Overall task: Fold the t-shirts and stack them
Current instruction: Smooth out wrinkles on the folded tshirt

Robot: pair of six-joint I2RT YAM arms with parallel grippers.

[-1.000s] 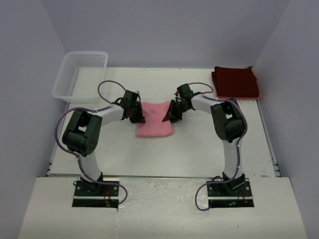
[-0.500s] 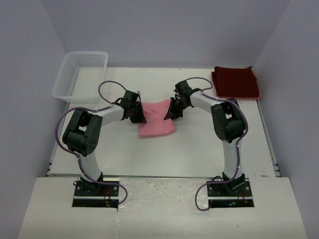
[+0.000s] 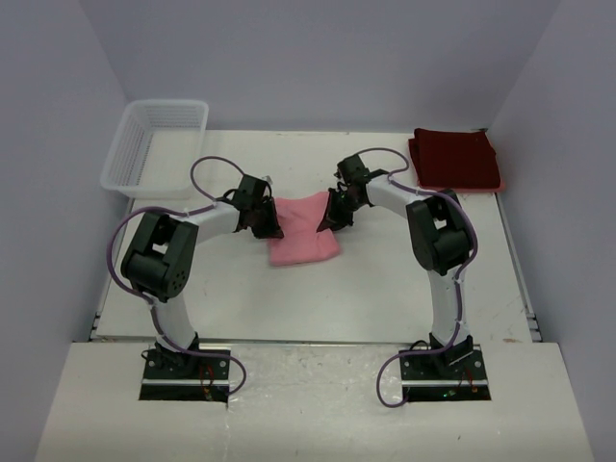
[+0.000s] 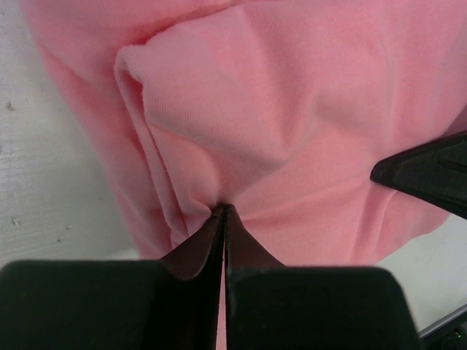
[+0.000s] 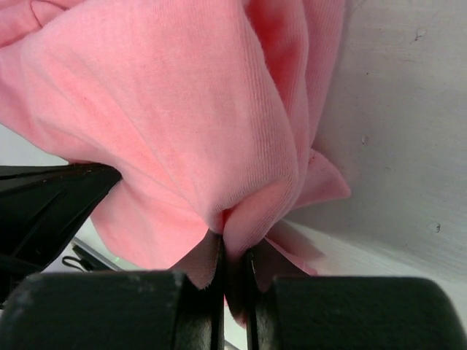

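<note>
Half-folded pink t-shirt (image 3: 306,243) lies well left of maroon t-shirt (image 3: 454,159), and nearer. On side away from maroon one, left pincer (image 3: 272,229) clamped on fold. On side toward it, right pincer (image 3: 327,219) pinching cloth (so right arm nearer stack). Carry likely runs rightward and away.

No legible text, labels, brand marks, numbers or signs in any view. Nothing readable on pink t-shirt (image 3: 306,243) at centre, maroon t-shirt (image 3: 454,159) at 2 o'clock, basket (image 3: 123,154) at 10 o'clock, or bench (image 3: 385,289).
</note>
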